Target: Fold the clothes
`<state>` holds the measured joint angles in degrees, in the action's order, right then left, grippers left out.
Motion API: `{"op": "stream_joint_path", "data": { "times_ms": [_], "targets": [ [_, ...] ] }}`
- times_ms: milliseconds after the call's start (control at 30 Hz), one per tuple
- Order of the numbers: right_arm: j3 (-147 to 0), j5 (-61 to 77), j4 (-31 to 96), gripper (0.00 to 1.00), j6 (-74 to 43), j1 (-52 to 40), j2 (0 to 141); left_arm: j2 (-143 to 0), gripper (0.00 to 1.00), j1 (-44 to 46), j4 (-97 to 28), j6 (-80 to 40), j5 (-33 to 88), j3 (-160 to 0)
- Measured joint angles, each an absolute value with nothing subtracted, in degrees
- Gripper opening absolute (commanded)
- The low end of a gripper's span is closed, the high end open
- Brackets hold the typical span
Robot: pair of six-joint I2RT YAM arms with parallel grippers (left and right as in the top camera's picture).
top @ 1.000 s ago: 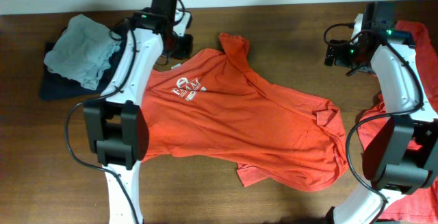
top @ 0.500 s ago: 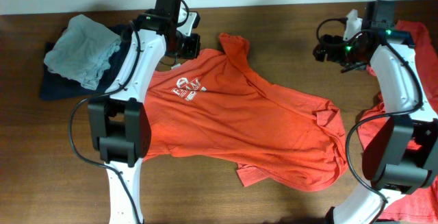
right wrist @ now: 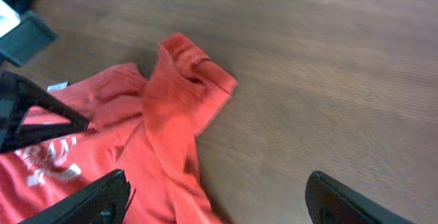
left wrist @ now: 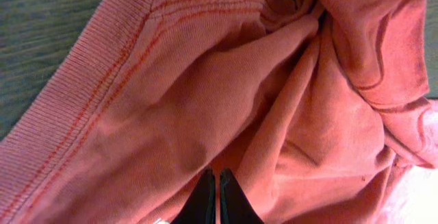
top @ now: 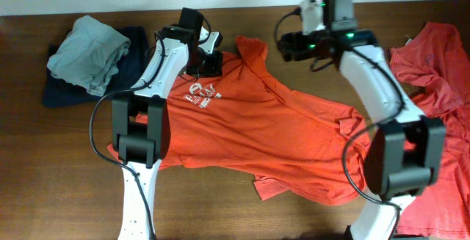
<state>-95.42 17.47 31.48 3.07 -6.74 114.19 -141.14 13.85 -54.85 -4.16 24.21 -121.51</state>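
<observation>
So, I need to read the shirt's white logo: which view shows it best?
Overhead: the whole white logo shows on the T-shirt. Right wrist catches part at its left edge; left wrist shows only fabric.

Orange T-shirt [top: 272, 133] spread rumpled, logo up — second shirt [top: 433, 56] crumpled right

Brown wooden table [top: 44, 159]; grey garment [top: 88, 45] crumpled atop dark navy garment [top: 55, 93], left end.
</observation>
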Motion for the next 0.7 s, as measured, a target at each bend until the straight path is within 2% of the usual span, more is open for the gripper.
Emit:
{"op": "stream_joint_path", "data": {
  "times_ms": [300,367,500,700],
  "targets": [
    [-95.39,17.08,14.72,0.83,3.51,-9.91,125.51,-141.14,0.07,12.99,-56.97,-4.16,21.02,-121.51],
    [-95.39,18.22,11.86,0.82,3.44,-9.91,127.07,-141.14,0.11,12.64,-57.04,-4.16,20.73,-121.51],
    [-95.42,21.04,7.55,0.74,2.94,-10.0,129.91,-141.14,0.11,12.25,-57.01,-4.19,20.51,-121.51],
    [-95.42,22.48,6.94,0.67,2.33,-10.92,132.07,-141.14,0.11,12.29,-57.01,-4.19,19.33,-121.51]
  ]
}}
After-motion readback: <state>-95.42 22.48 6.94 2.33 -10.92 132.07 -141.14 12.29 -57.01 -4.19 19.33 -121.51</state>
